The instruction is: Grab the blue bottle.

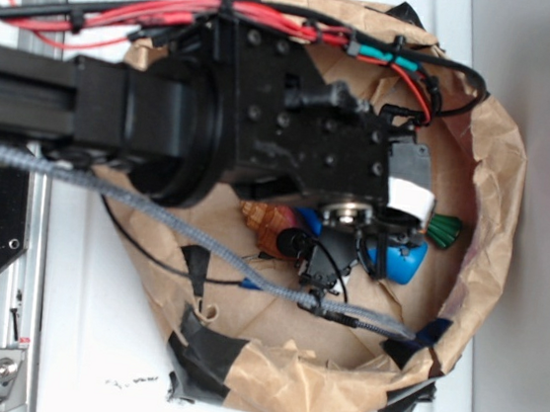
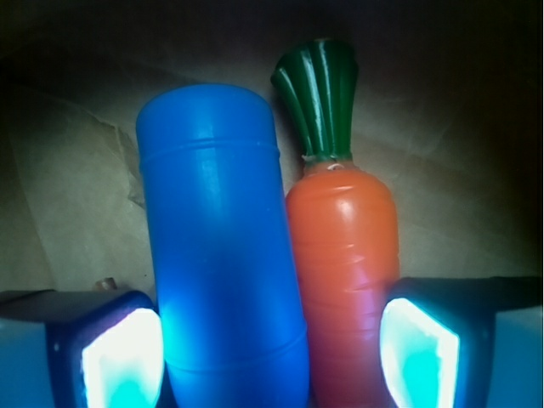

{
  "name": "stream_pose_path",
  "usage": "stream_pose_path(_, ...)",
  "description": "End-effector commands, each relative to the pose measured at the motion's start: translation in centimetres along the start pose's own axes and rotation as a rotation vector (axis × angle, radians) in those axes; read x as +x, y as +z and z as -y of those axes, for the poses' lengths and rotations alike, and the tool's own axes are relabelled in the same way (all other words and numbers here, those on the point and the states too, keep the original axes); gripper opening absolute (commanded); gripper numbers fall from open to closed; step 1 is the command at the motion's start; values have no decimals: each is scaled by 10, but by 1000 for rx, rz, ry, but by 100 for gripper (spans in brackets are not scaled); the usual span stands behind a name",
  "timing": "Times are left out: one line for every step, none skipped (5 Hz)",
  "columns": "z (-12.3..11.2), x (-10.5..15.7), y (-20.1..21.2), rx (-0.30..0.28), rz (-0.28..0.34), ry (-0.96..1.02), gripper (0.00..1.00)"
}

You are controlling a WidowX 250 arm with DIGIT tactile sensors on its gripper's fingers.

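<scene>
Open-jawed, the gripper (image 2: 270,357) sits low over the toys, its two pads (image 2: 123,357) glowing pale at the bottom corners of the wrist view, one left and one right, well apart. Between them lie two things side by side: one blue bottle (image 2: 223,255) on the left and one orange carrot (image 2: 344,280) on the right, touching along their lengths. The bottle's flat end points away from the camera; its neck cannot be seen. The carrot's green stem (image 2: 319,98) points to the far side. Whether either pad touches the bottle or the carrot I cannot tell.

From the exterior view, the black arm (image 1: 216,110) reaches in from the left over one crumpled brown paper nest (image 1: 496,182) patched with dark tape. The gripper (image 1: 375,242) hangs down inside it. A patch of the blue bottle (image 1: 403,262) shows below the wrist, the green stem (image 1: 444,230) just right of it, and one brown seashell (image 1: 265,223) to the left, partly hidden by the arm.
</scene>
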State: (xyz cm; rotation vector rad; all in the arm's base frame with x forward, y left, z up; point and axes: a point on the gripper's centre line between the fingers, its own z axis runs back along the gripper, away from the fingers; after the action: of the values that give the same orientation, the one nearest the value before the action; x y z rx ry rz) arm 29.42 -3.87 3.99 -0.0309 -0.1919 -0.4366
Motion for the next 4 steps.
stream_pose_path(53, -2, -3, -70, -53, -52, 100)
stream_pose_path(63, 0, 11, -93, -35, -46, 100)
stream_pose_path(61, 0, 15, -86, -31, -2, 0)
stream_pose_path(41, 13, 54, -10, 42, 14, 0)
